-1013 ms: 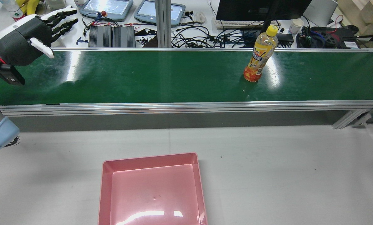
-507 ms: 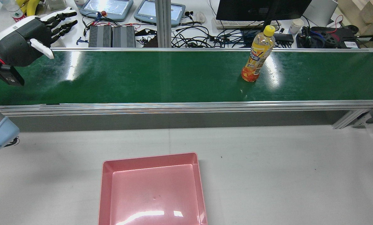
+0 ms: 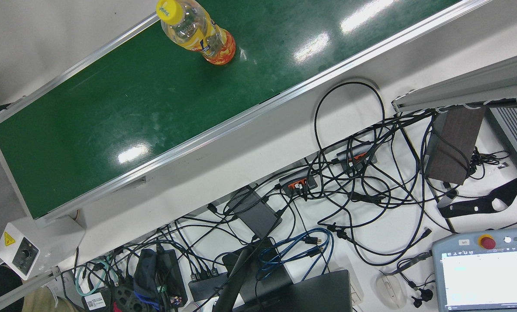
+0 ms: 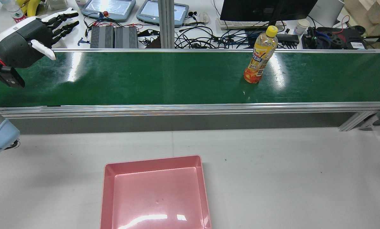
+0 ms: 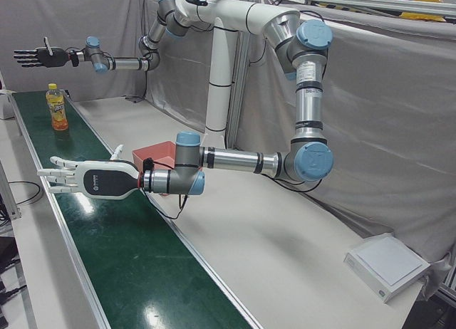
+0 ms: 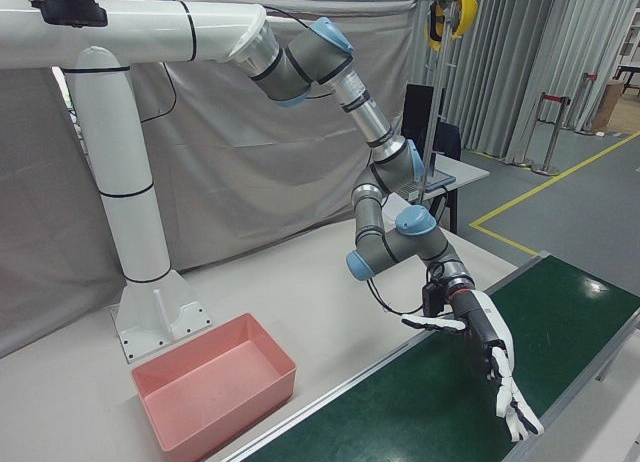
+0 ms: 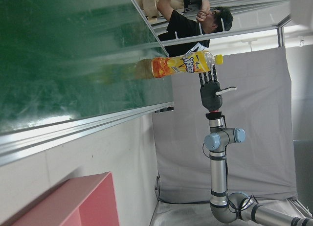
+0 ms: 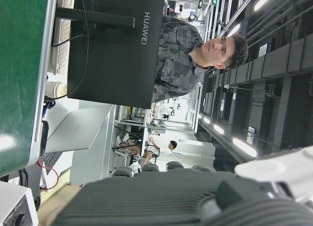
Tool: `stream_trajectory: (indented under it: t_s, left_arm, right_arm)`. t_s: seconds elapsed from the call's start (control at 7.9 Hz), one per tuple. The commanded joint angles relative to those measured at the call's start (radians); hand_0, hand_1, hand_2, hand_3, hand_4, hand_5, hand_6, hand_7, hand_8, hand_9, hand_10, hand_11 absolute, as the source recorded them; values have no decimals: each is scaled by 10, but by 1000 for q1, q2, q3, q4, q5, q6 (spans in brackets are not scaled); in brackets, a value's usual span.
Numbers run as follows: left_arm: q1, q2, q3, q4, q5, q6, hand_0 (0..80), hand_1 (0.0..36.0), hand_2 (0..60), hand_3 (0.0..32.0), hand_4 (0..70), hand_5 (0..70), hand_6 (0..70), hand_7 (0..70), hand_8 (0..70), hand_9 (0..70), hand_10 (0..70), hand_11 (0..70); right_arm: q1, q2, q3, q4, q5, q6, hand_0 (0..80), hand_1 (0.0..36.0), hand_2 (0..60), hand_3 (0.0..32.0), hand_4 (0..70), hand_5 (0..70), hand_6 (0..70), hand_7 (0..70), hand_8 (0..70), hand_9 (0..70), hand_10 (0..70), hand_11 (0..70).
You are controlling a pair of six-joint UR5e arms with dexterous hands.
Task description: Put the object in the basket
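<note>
An orange drink bottle (image 4: pixel 259 60) with a yellow cap stands upright on the green conveyor belt (image 4: pixel 145 79), right of centre in the rear view. It also shows in the front view (image 3: pixel 200 34), the left-front view (image 5: pixel 57 108) and the left hand view (image 7: pixel 183 65). The pink basket (image 4: pixel 155 194) sits empty on the grey table, near side. My left hand (image 4: pixel 27 41) is open over the belt's left end, far from the bottle; it also shows in the left-front view (image 5: pixel 89 181) and the right-front view (image 6: pixel 490 357). My right hand (image 5: pixel 35 56) is open in the air beyond the bottle.
Behind the belt lies a desk with cables, power bricks (image 4: pixel 115 36), teach pendants (image 4: pixel 109 8) and a monitor (image 4: pixel 266 9). The belt's aluminium rails (image 4: pixel 190 108) run along both sides. A control box (image 3: pixel 18 253) stands at the belt's end.
The bottle has moved a little to the left along the belt, still upright. My left hand has hardly moved.
</note>
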Motion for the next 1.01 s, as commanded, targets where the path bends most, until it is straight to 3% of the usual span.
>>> stream_trajectory:
  t_s: [0.0, 0.89]
  left_arm:
    - [1, 0, 0, 0, 0, 0, 583, 20, 0, 8, 128, 169, 4, 11, 76, 99, 10, 26]
    - [1, 0, 0, 0, 0, 0, 579, 18, 0, 6, 130, 172, 7, 9, 74, 98, 10, 27]
  right_arm:
    - [1, 0, 0, 0, 0, 0, 0, 0, 0, 0, 0, 0, 0, 0, 0, 0, 0, 0]
    - [1, 0, 0, 0, 0, 0, 0, 0, 0, 0, 0, 0, 0, 0, 0, 0, 0, 0]
